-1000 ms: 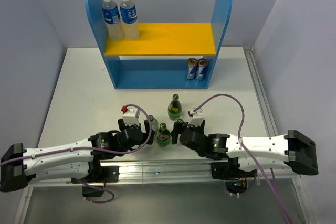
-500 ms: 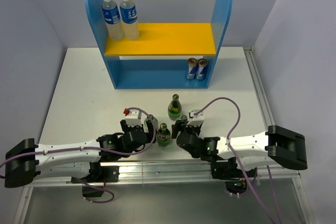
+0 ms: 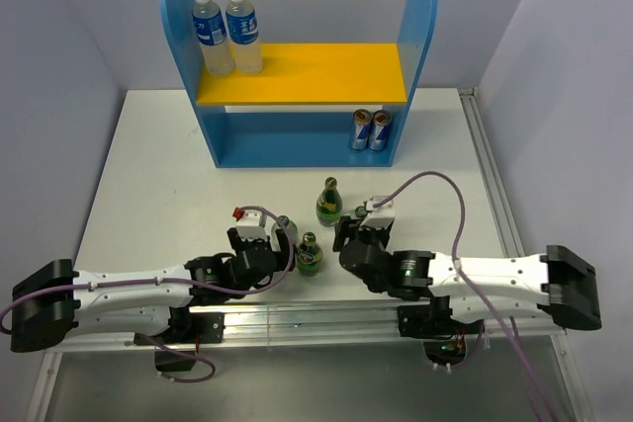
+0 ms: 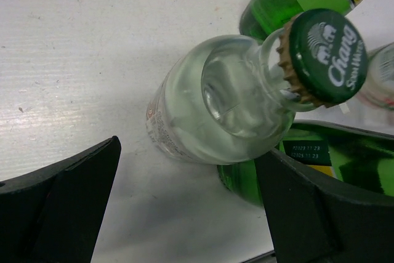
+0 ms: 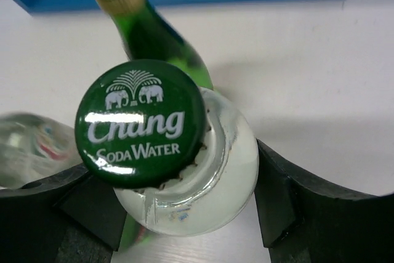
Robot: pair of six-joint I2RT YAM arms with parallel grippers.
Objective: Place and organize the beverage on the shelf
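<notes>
Roughly: table (image 3: 148,165) carries everything, and the shelf (image 3: 297,145) stands at its far side. Two clear plastic bottles (image 3: 213,37) stand on the shelf's yellow board (image 3: 326,71) at its left end and two cans (image 3: 370,130) on the lower level at its right end, so most of the board looks free for the glass ones. Three glass bottles stand in front of the shelf, well apart from it, bunched where both arms reach. Left gripper (image 4: 188,149) straddles one pale glass bottle (image 4: 209,109), jaws apart, bare table showing between one finger and the glass; likely lining up a grasp. Right gripper (image 5: 184,195) looks clamped on the other pale glass bottle (image 5: 215,177), pads against both sides, already lifting it toward the shelf. Two dark green bottles (image 3: 329,205) stand between the grippers, ungripped. Top view gives the shelf slots but hides the jaws; wrist views show the jaws, plus the green cap (image 5: 138,121) reading Chang Soda Water.
</notes>
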